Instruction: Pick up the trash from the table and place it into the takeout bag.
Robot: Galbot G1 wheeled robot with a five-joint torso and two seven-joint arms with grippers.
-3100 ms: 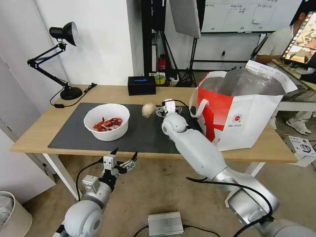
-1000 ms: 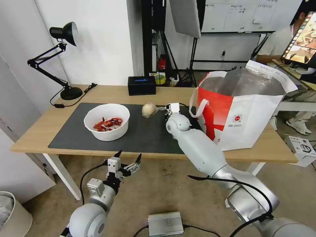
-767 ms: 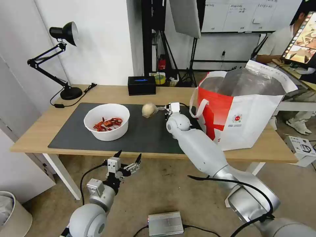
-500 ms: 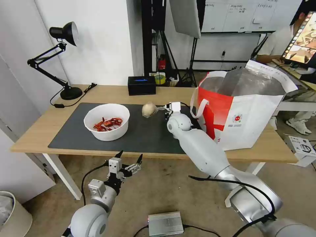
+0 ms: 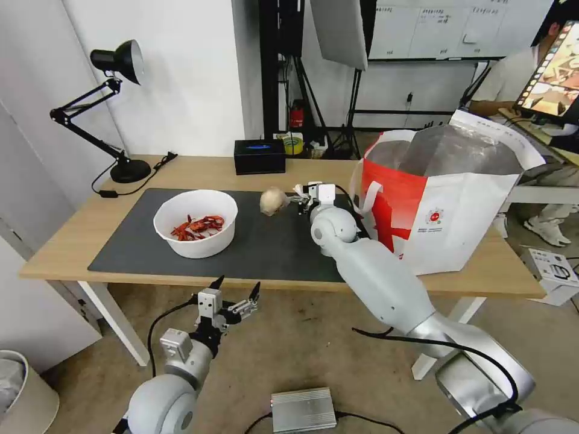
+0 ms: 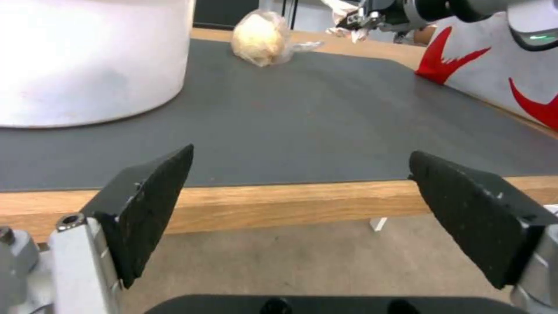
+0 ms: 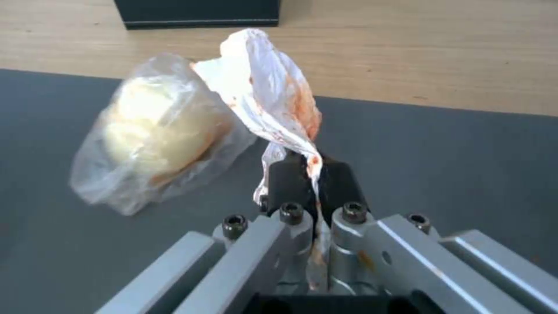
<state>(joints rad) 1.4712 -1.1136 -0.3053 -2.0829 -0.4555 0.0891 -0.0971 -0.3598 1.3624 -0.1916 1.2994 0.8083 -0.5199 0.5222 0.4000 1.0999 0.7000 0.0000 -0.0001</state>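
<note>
Holding item one: the tissue (image 7: 273, 100), white, stained orange-red, crumpled. Our right gripper (image 7: 305, 174) has its jaws closed on the lower tail of it, just above the mat (image 5: 265, 241), between the ball (image 5: 273, 201) and the bag (image 5: 446, 199). We judge it very light, limp and easily torn; a pinch on a bunched fold, as here, should serve, and it may flutter or slip if moved fast.

Item two: ball, beige, in a thin clear wrap, resting on the mat just beside the tissue. Probably soft; the wrap is likely slippery.

Item three: bowl (image 5: 196, 223) of red shells, on the mat near the table's (image 5: 60, 253) left end. Rigid, heavier, liable to spill.

Right arm: stretched forward over the table, wrist low, near the bag's handle side.

Left gripper (image 5: 234, 296): spread wide, empty, below the table's front edge.
</note>
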